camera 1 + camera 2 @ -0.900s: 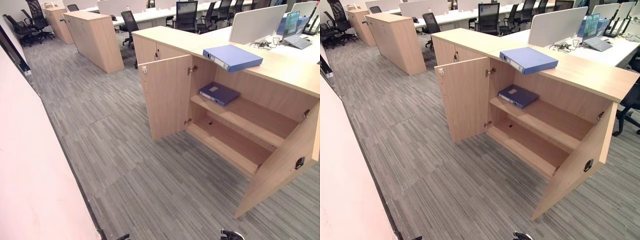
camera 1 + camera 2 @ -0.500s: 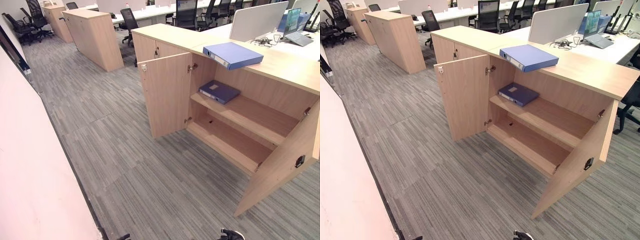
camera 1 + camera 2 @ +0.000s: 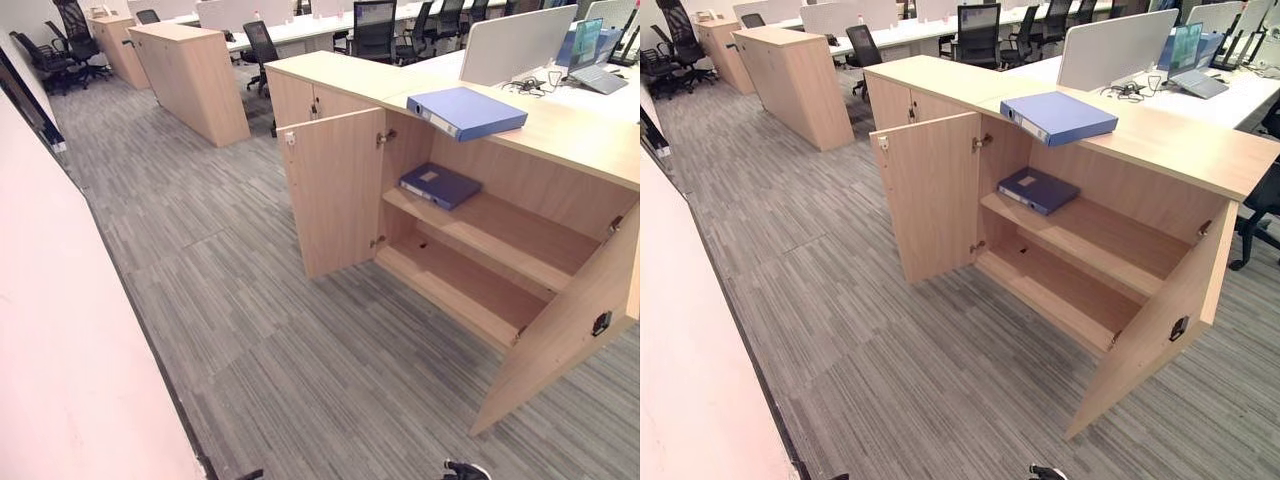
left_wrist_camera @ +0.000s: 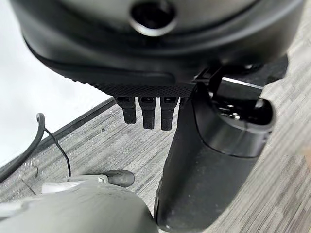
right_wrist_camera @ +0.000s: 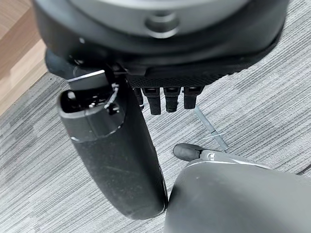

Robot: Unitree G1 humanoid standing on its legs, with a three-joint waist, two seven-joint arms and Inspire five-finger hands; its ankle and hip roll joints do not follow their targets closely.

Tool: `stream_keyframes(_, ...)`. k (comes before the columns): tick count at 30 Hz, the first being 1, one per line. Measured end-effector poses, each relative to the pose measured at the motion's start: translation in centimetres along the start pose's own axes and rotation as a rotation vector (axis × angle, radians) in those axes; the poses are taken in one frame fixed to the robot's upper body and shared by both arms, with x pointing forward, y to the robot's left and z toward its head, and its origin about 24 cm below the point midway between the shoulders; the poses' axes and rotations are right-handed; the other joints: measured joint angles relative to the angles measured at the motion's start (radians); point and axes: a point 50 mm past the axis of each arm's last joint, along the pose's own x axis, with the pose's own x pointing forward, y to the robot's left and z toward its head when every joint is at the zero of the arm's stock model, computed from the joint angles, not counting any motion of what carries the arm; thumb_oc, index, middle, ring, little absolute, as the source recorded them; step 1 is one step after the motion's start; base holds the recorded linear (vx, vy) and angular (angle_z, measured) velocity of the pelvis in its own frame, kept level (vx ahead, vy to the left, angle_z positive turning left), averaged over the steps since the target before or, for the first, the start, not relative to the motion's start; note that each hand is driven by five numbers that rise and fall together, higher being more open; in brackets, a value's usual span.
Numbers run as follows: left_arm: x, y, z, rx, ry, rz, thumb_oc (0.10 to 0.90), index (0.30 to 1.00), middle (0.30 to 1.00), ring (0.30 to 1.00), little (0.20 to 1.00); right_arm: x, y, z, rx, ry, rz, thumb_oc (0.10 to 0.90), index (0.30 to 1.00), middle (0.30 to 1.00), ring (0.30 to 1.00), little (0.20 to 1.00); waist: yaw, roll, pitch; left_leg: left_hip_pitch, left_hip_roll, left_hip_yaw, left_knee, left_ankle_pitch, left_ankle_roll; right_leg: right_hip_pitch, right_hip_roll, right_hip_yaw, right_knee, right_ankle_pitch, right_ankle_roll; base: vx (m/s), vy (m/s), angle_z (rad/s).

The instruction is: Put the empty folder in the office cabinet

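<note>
A light blue folder [image 3: 466, 111] lies flat on top of the wooden office cabinet [image 3: 560, 135]. Both cabinet doors stand open. On the upper shelf inside, at its left end, lies a darker blue folder [image 3: 439, 185]; the lower shelf [image 3: 455, 285] is bare. The cabinet stands well ahead and to the right, some way across the carpet. My left hand [image 4: 146, 53] hangs over the carpet, fingers straight and holding nothing. My right hand [image 5: 160, 43] hangs the same way, also holding nothing.
The cabinet's left door [image 3: 335, 190] and right door [image 3: 565, 335] swing out over the grey carpet. A white partition [image 3: 60, 350] runs along the left. Another cabinet [image 3: 190, 80], office chairs [image 3: 372, 30] and desks with screens stand behind.
The whole picture has shifted slightly, so the camera moved. The folders and the cabinet doors stay where they were.
</note>
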Motion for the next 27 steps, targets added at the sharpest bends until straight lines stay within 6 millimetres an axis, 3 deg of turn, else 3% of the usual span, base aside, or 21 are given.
stream_keyframes(12, 0.03, -0.22, 0.19, 0.074, -0.005, -0.009, 0.800, 0.900, 0.900, 0.900, 0.900, 0.00, -0.06, -0.22, -0.004, 0.021, -0.002, 0.800, 0.900, 0.900, 0.900, 0.900, 0.000, 0.008, -0.014, 0.013, 0.001, -0.009, 0.000, 0.000, 0.000, 0.014, 0.000, -0.012, 0.000, -0.005, -0.005, 0.02, -0.001, 0.02)
stream_keyframes(27, 0.04, 0.02, -0.15, 0.103, 0.024, 0.010, 0.800, 0.900, 0.900, 0.900, 0.900, 0.00, 0.30, -0.29, -0.060, 0.032, 0.008, 0.800, 0.900, 0.900, 0.900, 0.900, 0.001, -0.005, -0.035, 0.015, 0.003, -0.045, -0.001, -0.004, 0.003, 0.033, 0.002, -0.046, 0.000, -0.017, -0.013, 0.04, -0.039, 0.07)
